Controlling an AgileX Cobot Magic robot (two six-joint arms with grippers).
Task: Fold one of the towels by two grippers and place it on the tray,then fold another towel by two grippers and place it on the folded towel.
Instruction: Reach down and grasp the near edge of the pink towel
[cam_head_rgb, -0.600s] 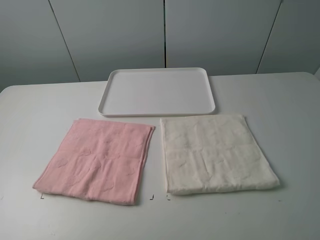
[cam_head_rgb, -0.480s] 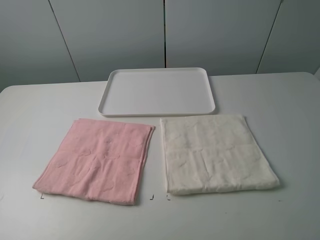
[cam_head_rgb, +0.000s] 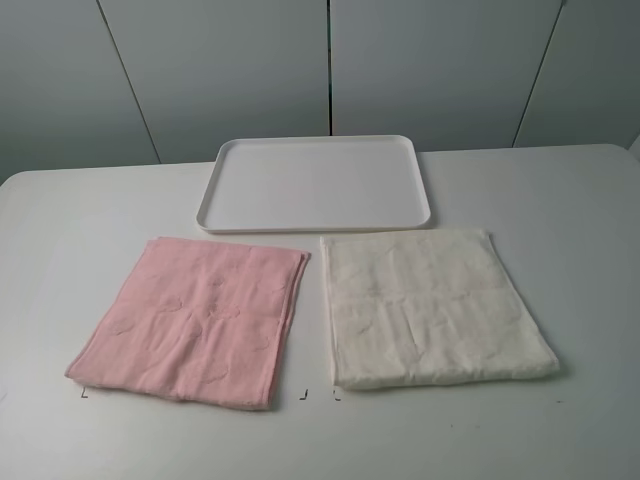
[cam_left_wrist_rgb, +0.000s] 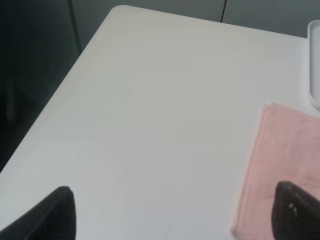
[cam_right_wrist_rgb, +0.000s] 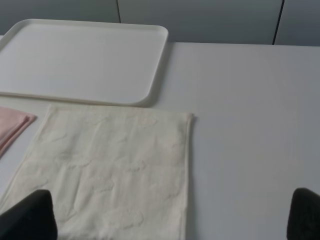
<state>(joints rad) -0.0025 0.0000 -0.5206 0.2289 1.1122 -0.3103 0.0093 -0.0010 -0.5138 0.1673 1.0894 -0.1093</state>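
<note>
While both towels lie flat and unfolded on the table (cam_head_rgb: 560, 200), nothing is gripped: the left tool (cam_left_wrist_rgb: 177, 215) hangs with its fingers wide apart over bare surface just outside the pink towel (cam_head_rgb: 190, 320), and the right tool (cam_right_wrist_rgb: 167, 217) hangs equally wide over the near part of the cream towel (cam_head_rgb: 430, 305), clamped on nothing. Pink sits front left, cream just beside it with a narrow gap between, and the tray (cam_head_rgb: 315, 185) waits bare just beyond their far edges. Neither arm shows in the high view. Now the dangers, as I judge them. Pink looks doubled along its inner edge, so a shallow pinch may catch only the top layer and the fold comes out crooked. To reach that inner edge the right tool must cross the cream one, and a low pass could snag and drag it. Limp terry sags too; lifted unevenly, it may catch the tray's rim and spill open
</note>
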